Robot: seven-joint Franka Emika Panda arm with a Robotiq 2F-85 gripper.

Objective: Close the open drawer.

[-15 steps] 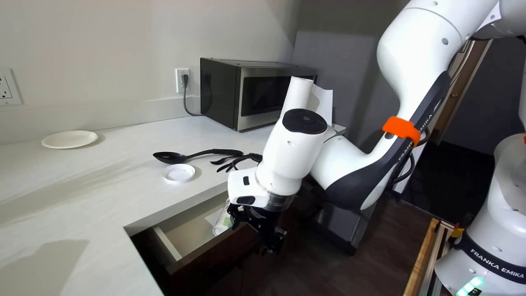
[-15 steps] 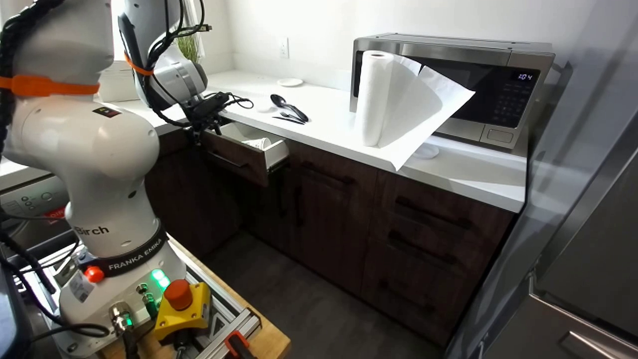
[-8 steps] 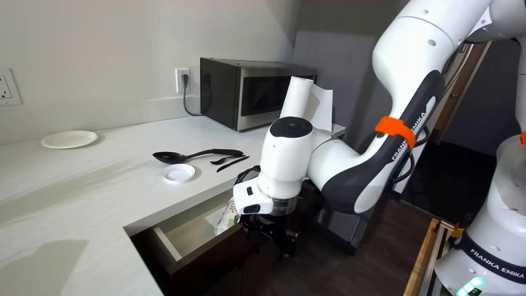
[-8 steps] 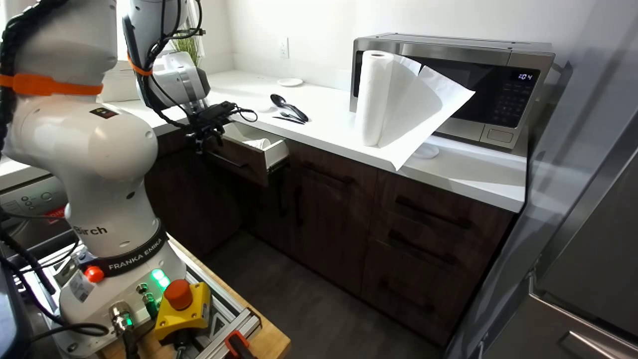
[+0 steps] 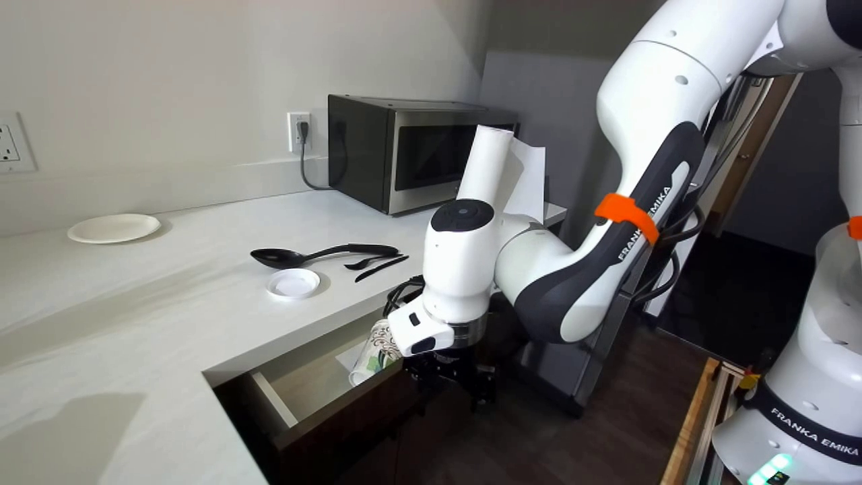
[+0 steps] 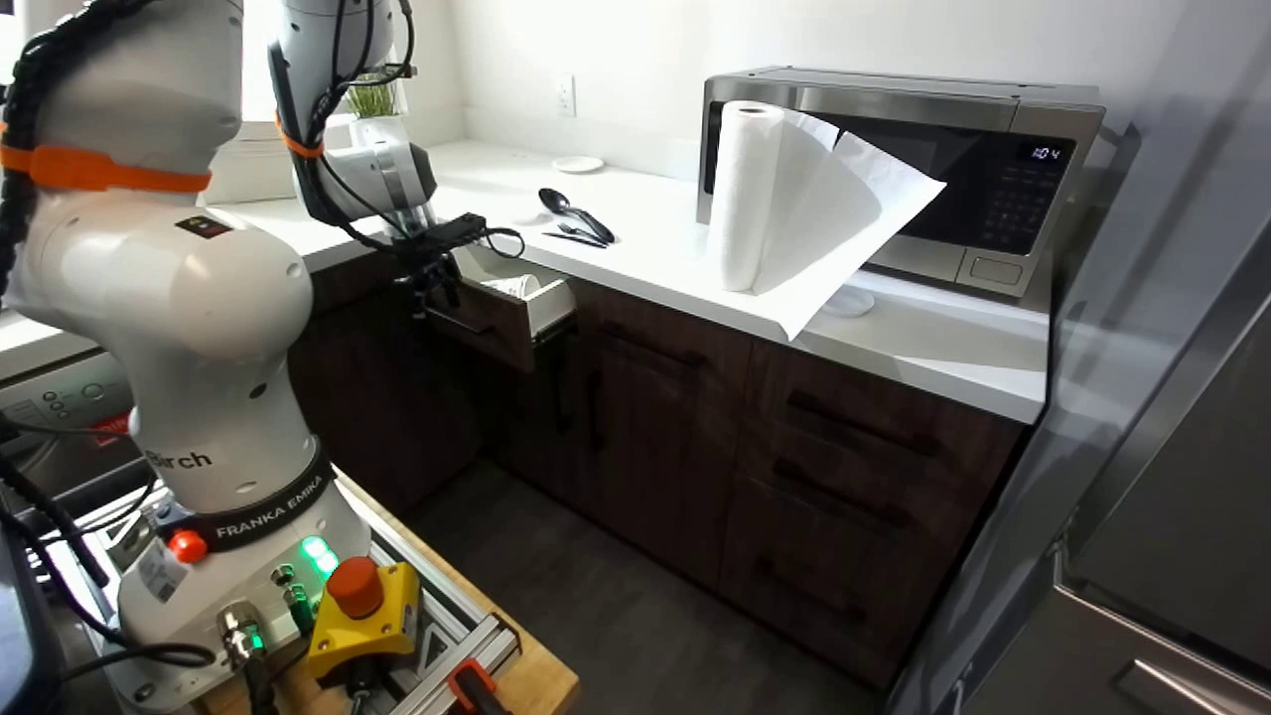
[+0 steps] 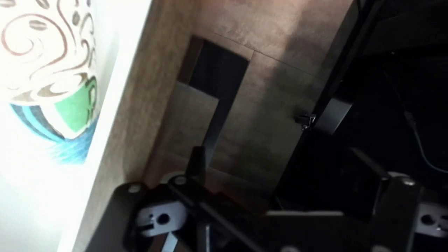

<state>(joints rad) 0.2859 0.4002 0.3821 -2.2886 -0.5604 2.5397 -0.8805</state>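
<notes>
Flat white countertop [image 5: 168, 303] runs near the black two-finger gripper [image 7: 276, 154], jaws spread pretty wide, holding nothing. Shallow drawer [image 6: 506, 326], dark brown wood front, cream inside, hangs open just beside the gripper.

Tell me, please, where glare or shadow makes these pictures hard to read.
In the wrist view, overexposure bleaches the patterned cup until its lower edge fades into white, and the black gripper partly merges into darkness; in an exterior view, the drawer front sinks into deep shadow; in an exterior view, the small white dish almost vanishes against the bright countertop.
</notes>
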